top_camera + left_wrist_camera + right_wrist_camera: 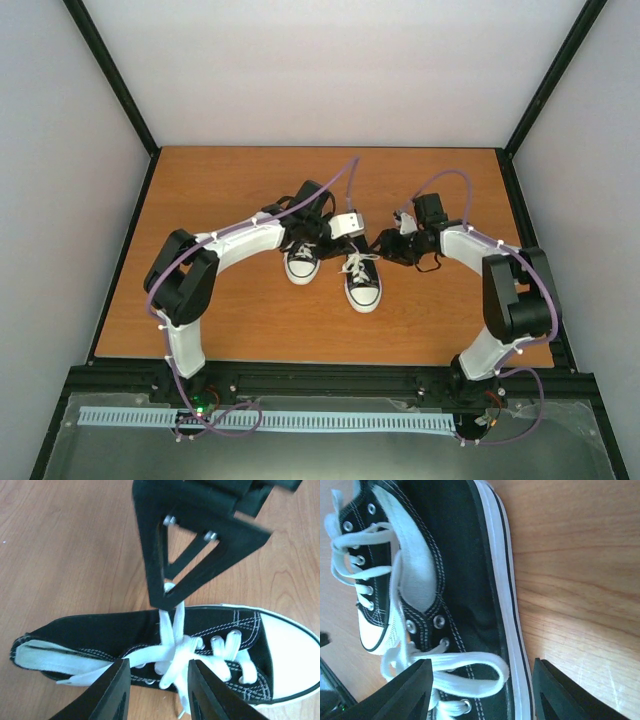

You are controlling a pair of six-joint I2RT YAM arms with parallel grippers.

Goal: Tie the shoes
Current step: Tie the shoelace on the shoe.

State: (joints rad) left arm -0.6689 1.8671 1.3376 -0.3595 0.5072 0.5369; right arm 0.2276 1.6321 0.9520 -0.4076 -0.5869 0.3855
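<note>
**A:** Start at the left. How much room is there?

**B:** The table [220, 190] ends at a black left rail [125, 250], with a white wall rising behind it. Bare wood runs from that rail in to the left arm [240, 245], whose elbow sits near the rail and whose forearm reaches toward the middle.

**A:** And the shoes?

**B:** They are mid-table, side by side, toes toward the arm bases. The left shoe [302, 262] is just beside the right shoe [362, 282], with a narrow gap between them. Bare wood lies beyond them to the far edge, and a strip lies between the toes and the near edge.

**A:** What about the left gripper?

**B:** The left gripper [160, 662] hangs over the right shoe with its jaws apart. The loose white laces [172, 650] cross the gap, and nothing is pinched.

**A:** And further right?

**B:** The right gripper [482, 662] is at the same shoe, its jaws spread wide. A lace loop [470, 658] and the white sole lie between them, ungripped. One of its fingers [150, 555] comes down to the laces, close to the left gripper. The right arm [515, 295] crowds the right rail [512, 190].
</note>
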